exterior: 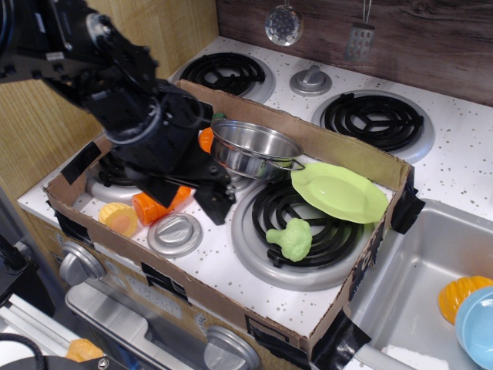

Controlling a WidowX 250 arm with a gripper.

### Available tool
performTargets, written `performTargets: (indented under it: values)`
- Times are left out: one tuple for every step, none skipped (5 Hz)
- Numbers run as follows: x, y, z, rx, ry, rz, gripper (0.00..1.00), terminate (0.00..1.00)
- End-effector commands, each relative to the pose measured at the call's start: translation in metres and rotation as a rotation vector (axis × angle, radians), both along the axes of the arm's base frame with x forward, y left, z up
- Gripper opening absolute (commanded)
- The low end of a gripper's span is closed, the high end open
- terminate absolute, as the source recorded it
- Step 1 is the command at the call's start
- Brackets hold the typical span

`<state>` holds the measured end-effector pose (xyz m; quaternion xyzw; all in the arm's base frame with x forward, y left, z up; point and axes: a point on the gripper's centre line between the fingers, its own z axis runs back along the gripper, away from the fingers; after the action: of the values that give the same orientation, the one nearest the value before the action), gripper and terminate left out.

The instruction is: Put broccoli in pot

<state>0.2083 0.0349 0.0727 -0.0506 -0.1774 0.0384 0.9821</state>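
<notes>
The broccoli (pixel 291 239) is a small pale-green toy with a lumpy, rounded head and a short stubby stem. It lies on its side on the black coil of the large front burner (pixel 308 223), just below the near edge of the flat light-green plate (pixel 340 192). Its colour is close to the plate's, but its surface is bumpy where the plate is smooth.

The pot (pixel 253 149) is a shallow round steel vessel with a bright, mirror-like wall and a wide rim. It sits tilted against the back wall of the cardboard box (pixel 323 142) that frames this part of the worktop (pixel 231 258), and a small dark handle sticks out toward the plate. The broccoli lies apart from the pot, with the plate's edge between them.

The black tool (pixel 214 202) hangs over the worktop just left of the front burner, below the pot and well left of the broccoli. It holds nothing that can be seen, and whether its fingers are spread or pressed together cannot be told from this angle.

An orange carrot (pixel 158 205) lies partly under the arm, and a small yellow-orange toy (pixel 119 218) sits near the box's left corner
</notes>
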Motion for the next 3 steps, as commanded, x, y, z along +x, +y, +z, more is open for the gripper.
performTargets:
  values:
    - [0.007,-0.033,-0.022,-0.02,-0.026,0.068,1.0,0.0]
    - [0.016,-0.041,-0.035,-0.056,-0.027,0.054,1.0,0.0]
    - [0.024,-0.05,-0.035,-0.06,-0.027,0.033,1.0,0.0]
